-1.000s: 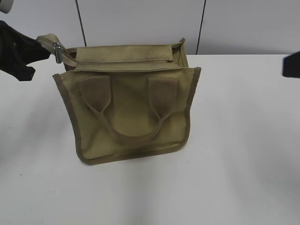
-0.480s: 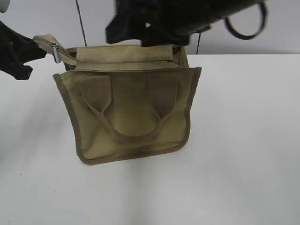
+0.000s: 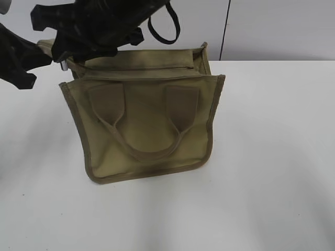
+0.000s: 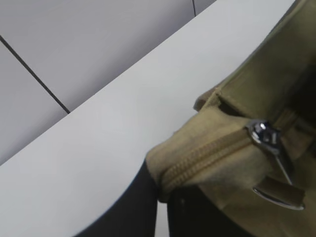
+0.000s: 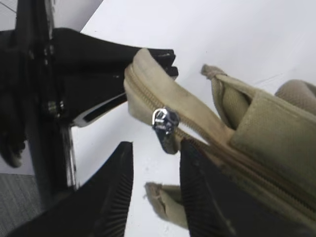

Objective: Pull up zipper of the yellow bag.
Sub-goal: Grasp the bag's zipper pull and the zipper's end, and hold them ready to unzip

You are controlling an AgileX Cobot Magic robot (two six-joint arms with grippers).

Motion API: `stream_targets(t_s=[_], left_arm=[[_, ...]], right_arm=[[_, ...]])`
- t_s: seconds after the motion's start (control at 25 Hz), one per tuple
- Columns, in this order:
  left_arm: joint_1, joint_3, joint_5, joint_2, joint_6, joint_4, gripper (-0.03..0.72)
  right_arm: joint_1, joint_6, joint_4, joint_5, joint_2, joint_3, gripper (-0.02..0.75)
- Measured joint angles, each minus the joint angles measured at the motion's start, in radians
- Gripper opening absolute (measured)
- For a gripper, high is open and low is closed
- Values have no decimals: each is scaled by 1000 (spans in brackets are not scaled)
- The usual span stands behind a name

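Observation:
The yellow bag [image 3: 146, 120] stands on the white table, handle side facing the exterior view. Its zipper [image 3: 136, 68] runs along the top, and its tail sticks out past the bag's left end. My left gripper [image 3: 42, 55] is shut on the tip of that zipper tail [image 4: 197, 158]; the metal pull [image 4: 264, 136] sits just beyond its jaws [image 4: 163, 197]. My right arm reaches across the bag's top to the left end. My right gripper [image 5: 157, 145] is open with its fingertips on either side of the pull [image 5: 165, 123], just below it, not closed on it.
The white table [image 3: 272, 157] extends around the bag on all sides. A grey panelled wall [image 3: 272, 26] stands close behind the bag. The left arm's black body [image 5: 89, 74] is right next to the right gripper.
My right arm has swept in from the right, across the top of the bag, to the zipper pull at the left end. The left gripper and bag have stayed put.

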Motion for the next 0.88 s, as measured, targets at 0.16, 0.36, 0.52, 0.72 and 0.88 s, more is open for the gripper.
stream_targets(t_s=[0.16, 0.36, 0.52, 0.72, 0.88], left_arm=[[0, 0, -2, 0, -2, 0, 8], [0, 0, -3, 0, -2, 0, 8], [0, 0, -3, 0, -2, 1, 8], [0, 0, -3, 0, -2, 1, 8], [0, 0, -3, 0, -2, 1, 8]], right_arm=[[0, 27, -2, 3, 51, -58, 249], [0, 102, -53, -8, 80, -66, 249], [0, 162, -95, -17, 82, -66, 244], [22, 181, -104, -4, 82, -67, 241], [31, 181, -104, -1, 82, -67, 232]])
